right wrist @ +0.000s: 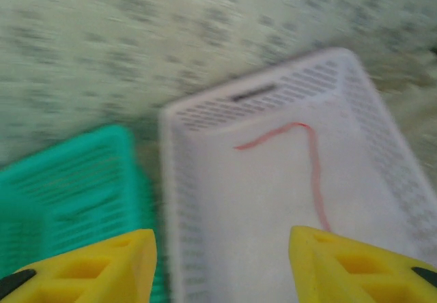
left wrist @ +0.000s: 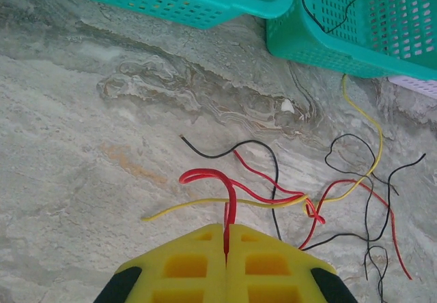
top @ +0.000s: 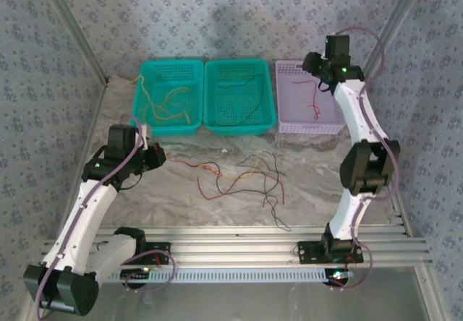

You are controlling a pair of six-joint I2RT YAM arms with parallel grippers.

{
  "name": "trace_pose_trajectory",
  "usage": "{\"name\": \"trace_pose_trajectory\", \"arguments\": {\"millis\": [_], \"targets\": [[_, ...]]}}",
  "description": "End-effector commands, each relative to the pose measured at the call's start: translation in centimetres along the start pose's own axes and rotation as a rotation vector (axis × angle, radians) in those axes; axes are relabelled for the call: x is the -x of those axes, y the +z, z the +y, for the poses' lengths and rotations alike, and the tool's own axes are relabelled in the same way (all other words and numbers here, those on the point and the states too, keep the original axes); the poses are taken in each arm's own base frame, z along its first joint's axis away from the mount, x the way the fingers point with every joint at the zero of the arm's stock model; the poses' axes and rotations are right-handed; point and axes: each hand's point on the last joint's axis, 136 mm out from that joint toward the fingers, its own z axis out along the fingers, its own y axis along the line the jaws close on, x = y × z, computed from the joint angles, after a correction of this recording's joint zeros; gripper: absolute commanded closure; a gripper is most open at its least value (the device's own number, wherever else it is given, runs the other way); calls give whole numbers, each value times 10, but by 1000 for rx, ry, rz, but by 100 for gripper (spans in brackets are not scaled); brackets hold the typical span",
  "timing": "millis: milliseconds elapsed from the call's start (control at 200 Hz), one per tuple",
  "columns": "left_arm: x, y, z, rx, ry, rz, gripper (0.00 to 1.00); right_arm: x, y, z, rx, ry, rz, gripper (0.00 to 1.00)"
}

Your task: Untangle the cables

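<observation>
As the lilac basket (right wrist: pixel 273 78) seemingly collects red, your right fingers (right wrist: pixel 341 262) gape above it while left fingers (left wrist: pixel 205 262) pinch a red cable (left wrist: pixel 212 177).

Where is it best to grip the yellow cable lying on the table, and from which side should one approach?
Probably near its free end, at left in the left wrist view. There the yellow cable lies alone and flat on the table, before the red cable crosses it. Come straight down from above, closing across the wire.
</observation>
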Motion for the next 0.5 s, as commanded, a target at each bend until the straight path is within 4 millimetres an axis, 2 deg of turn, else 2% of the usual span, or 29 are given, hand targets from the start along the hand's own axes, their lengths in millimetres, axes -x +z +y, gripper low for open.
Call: {"name": "trace_pose_trajectory", "arguments": {"millis": [0,90,135,190,315,375,395,425,495], "targets": [[5,-5,-10,-23,10,-33,100,-53,-25,94,347,-89,116,43],[6,-6,-16,-30,8,-40,100,-102,-55,137,496,-170,160,43],[7,-7,-19,-35,5,-48,100,-121,-68,151,545,-192,173,42],[10,-8,-22,-36,-4,-64,100,-153,-85,167,617,-244,221,42],[16,-14,-26,-40,-34,-87,100,-212,-107,182,662,-312,306,42],[20,-16,-27,-34,-39,-103,100,-233,-119,186,682,-349,325,42],[21,-16,-26,-31,-40,-105,100,-250,-119,181,680,-363,348,42],[27,-17,-30,-45,-37,-131,100,-263,-124,182,698,-377,357,41],[27,-16,-32,-53,-44,-128,100,-292,-134,186,731,-426,397,41]]}}
